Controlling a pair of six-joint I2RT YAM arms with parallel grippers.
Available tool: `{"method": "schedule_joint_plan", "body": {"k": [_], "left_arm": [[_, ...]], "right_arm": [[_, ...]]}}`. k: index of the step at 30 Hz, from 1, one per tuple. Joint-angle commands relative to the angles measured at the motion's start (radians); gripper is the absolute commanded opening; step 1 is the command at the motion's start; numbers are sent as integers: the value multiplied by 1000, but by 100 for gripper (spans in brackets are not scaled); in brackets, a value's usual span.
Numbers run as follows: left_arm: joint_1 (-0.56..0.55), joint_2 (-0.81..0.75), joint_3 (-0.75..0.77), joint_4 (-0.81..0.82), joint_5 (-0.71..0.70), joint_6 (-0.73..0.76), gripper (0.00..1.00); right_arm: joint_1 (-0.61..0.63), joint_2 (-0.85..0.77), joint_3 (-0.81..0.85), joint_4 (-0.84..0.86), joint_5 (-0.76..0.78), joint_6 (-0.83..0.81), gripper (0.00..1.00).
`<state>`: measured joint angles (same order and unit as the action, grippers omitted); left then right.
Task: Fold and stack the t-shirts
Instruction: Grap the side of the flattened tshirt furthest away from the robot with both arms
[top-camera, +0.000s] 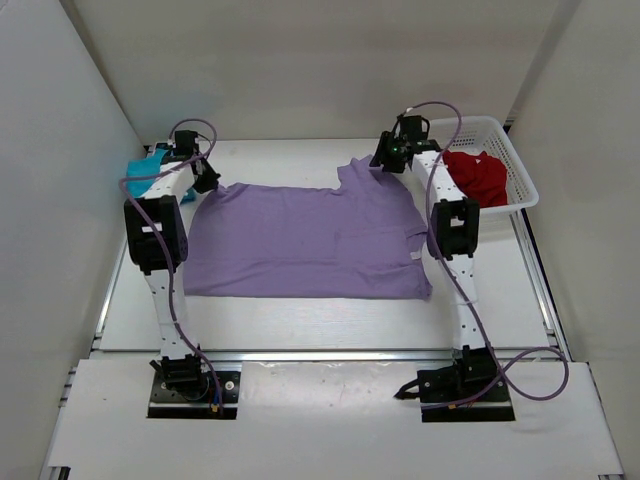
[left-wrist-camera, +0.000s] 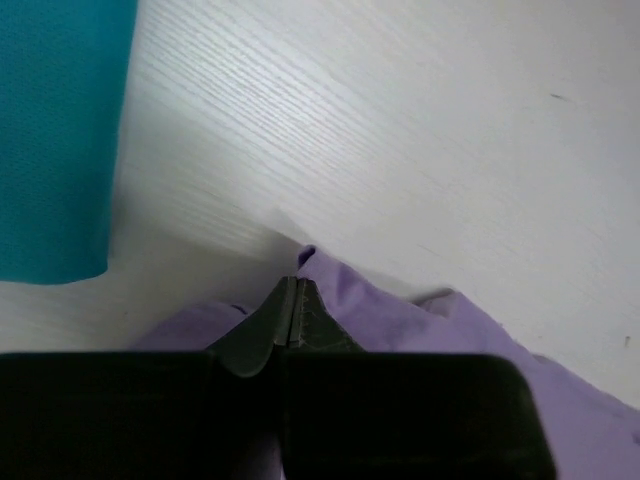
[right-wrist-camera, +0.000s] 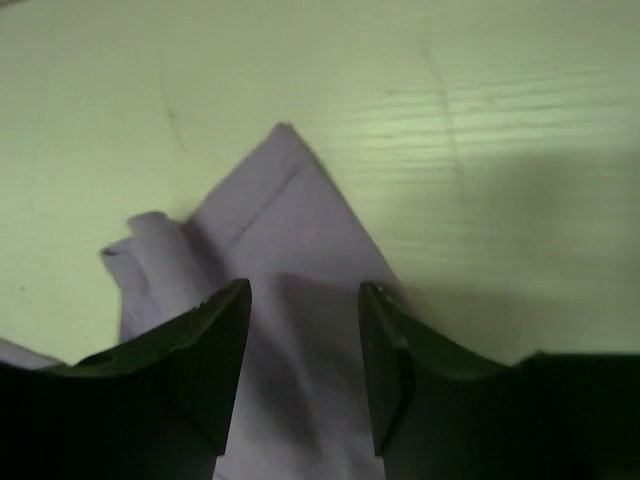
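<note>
The left gripper (left-wrist-camera: 290, 312) is pinched shut, its 2 fingers pressed together on a puckered far-left corner of the lavender t-shirt (left-wrist-camera: 400, 320). The right gripper (right-wrist-camera: 303, 300) stands with its jaws apart, straddling a pointed sleeve of the same shirt but not touching it.

From above, the left gripper (top-camera: 205, 180) and right gripper (top-camera: 392, 158) sit at the 2 far corners of the lavender t-shirt (top-camera: 310, 240). The shirt lies spread nearly flat in the middle of the table (top-camera: 300, 315), its long axis running left to right. The sleeves are at the right end and the straight hem at the left.

The teal t-shirt (top-camera: 145, 165) lies folded at the far-left edge, just beyond the left arm. The red t-shirt (top-camera: 478, 175) is crumpled inside the white mesh basket (top-camera: 522, 180) at the far right.
</note>
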<state>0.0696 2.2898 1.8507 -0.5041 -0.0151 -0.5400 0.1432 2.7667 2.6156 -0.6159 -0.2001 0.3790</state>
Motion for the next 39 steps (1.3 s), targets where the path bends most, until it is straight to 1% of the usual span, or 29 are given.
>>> {"method": "schedule_joint_plan", "body": {"k": [1,3,4,7,9,11,13,14,15,16,17,18,19,20,21,22,23,24,26,27,30,33,35,36,37,38,39], "left_arm": [[-1,-96,-24,64,24,-9,0],[-2,-99,-34,70,32,-17,0],[1,-102,-39,68,35,-20,0],[-7,-102,-41,73,32,-18,0],[-14,-105,-42,68,35,-15,0],[-17,-109,-45,70,37,-9,0],[-11,-116,-57,84,33,-8,0],[-16,-121,-56,85,33,-6,0],[-5,-115,-53,82,38,-11,0],[-10,-110,-50,79,40,-12,0],[-7,-112,-50,81,40,-15,0],[-5,-112,-56,82,46,-9,0],[-1,-113,-53,79,52,-14,0],[-4,-116,-54,87,44,-17,0],[-1,-115,-51,81,55,-14,0],[-1,-118,-53,90,55,-21,0],[-2,-118,-51,91,60,-28,0],[-4,-113,-53,90,60,-31,0],[-13,-122,-57,98,57,-29,0],[-14,-124,-59,93,53,-28,0],[-16,-136,-79,107,58,-25,0],[-13,-171,-125,143,69,-40,0],[-7,-182,-159,159,78,-51,0],[-5,-184,-171,167,87,-58,0],[-5,-188,-180,171,93,-66,0],[-4,-193,-192,183,93,-64,0],[-2,-199,-205,188,98,-66,0]], "right_arm": [[-37,-56,-80,-25,-71,46,46],[-51,-35,-20,-45,-87,72,47],[-57,-3,10,-57,-132,95,47],[-71,25,-11,-9,-266,161,47],[-70,45,0,-13,-268,166,47],[-80,50,67,-50,-246,160,45],[-68,41,138,-70,-205,134,46],[-64,1,106,-39,-165,114,48],[-59,-71,71,26,-136,112,49],[-56,-140,-60,62,-122,109,52],[-66,-174,-177,141,-104,122,52],[-77,-182,-169,134,-95,133,52],[-77,-132,-123,66,-75,123,52],[-80,-93,5,12,-67,103,52],[-83,-15,94,-55,-90,101,52],[-86,7,100,-77,-119,110,52],[-79,1,60,-79,-122,106,53],[-76,-16,-16,-74,-92,81,54],[-33,-29,-69,-67,-36,37,54],[-18,-25,-39,-88,8,23,55],[-27,27,60,-165,43,18,58],[-28,-18,-27,-146,70,2,64],[-18,-25,-28,-163,85,-29,65],[-11,-18,-20,-169,74,-38,63],[-11,-13,-8,-180,65,-40,53],[-14,-9,-8,-192,45,-40,47],[-16,-6,4,-189,39,-48,36]]}}
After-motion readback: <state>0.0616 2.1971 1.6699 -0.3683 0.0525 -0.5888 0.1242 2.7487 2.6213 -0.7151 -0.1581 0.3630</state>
